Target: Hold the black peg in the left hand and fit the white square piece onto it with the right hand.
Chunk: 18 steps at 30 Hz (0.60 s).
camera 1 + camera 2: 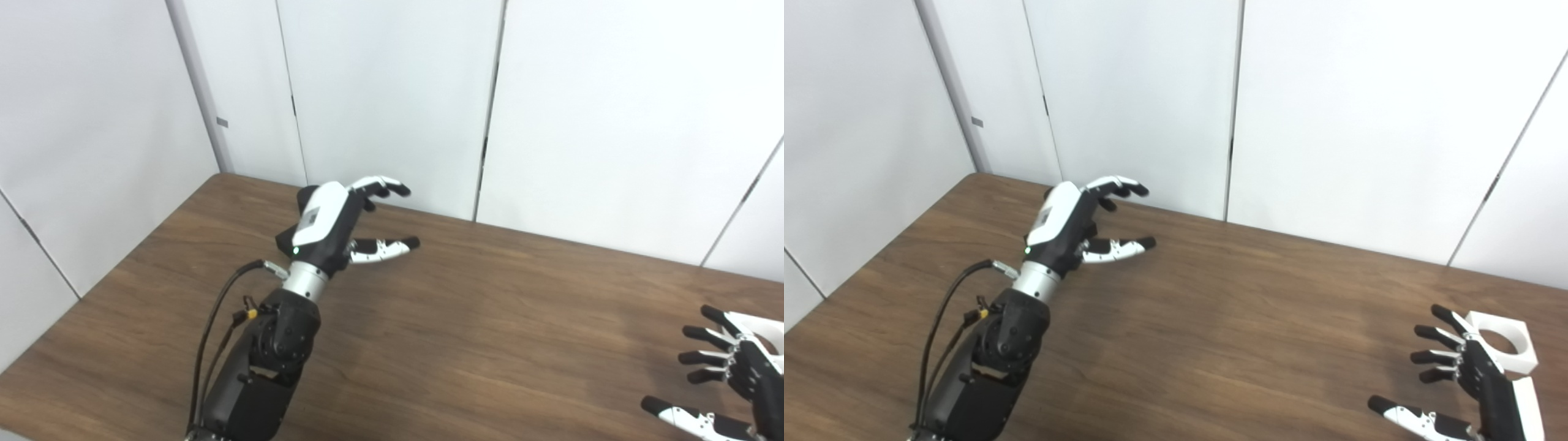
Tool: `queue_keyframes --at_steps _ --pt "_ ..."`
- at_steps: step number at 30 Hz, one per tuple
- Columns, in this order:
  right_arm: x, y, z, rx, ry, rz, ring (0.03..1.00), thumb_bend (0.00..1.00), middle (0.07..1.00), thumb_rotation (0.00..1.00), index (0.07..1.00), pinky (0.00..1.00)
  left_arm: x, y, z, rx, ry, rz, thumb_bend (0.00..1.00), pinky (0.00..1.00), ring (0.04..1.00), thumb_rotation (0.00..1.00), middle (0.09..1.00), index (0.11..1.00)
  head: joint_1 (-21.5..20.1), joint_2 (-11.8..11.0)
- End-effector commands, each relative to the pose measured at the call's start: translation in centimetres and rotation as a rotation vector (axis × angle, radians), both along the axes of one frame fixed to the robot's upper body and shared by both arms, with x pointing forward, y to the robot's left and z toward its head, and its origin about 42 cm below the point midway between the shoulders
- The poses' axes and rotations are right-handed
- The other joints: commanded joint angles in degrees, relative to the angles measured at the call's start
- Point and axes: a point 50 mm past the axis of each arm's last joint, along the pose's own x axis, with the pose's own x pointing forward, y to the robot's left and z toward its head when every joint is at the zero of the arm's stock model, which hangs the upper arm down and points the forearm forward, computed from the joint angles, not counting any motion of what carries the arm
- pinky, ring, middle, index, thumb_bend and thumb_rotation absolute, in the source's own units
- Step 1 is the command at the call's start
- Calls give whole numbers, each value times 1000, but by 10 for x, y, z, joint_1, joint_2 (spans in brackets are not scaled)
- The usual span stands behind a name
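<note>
The white square piece (1505, 347), with a round hole in it, lies on the brown table (1213, 318) at the far right. My right hand (1464, 383) is open and empty just to the left of it, fingers spread; I cannot tell whether it touches it. My left hand (340, 220) is open and empty, raised over the far left part of the table, fingers pointing right. I see a black peg partly hidden behind my left hand.
White wall panels (392, 92) stand right behind the table's far edge and along its left side. The table's left edge runs diagonally past my left arm (269, 355).
</note>
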Motion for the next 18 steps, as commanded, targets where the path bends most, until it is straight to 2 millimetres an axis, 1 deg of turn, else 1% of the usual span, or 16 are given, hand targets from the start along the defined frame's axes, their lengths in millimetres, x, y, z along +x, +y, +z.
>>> queue_keyframes --at_steps 1,6,9,12,14,18 --pt "3 1 20 0 -76 15 608 592 737 0 838 487 7 6 27 39 -88 23 750 670 774 170 781 685 1 0" --pt "2 0 21 2 -77 15 607 592 739 0 839 483 11 22 37 114 -118 75 759 632 761 176 793 696 3 1" --pt "2 0 21 5 -79 20 607 590 738 0 840 482 16 33 45 121 -107 86 767 612 751 143 789 693 4 1" --pt "3 -1 21 1 -78 20 609 589 740 0 843 489 19 44 48 116 -98 110 792 554 738 92 776 677 3 1" --pt "3 -1 21 2 -77 18 610 590 742 0 843 486 21 48 49 116 -102 136 818 560 746 82 775 671 4 1" --pt "2 1 21 3 -70 17 607 584 745 0 848 487 25 61 54 158 -118 194 822 599 754 85 783 674 6 -1"
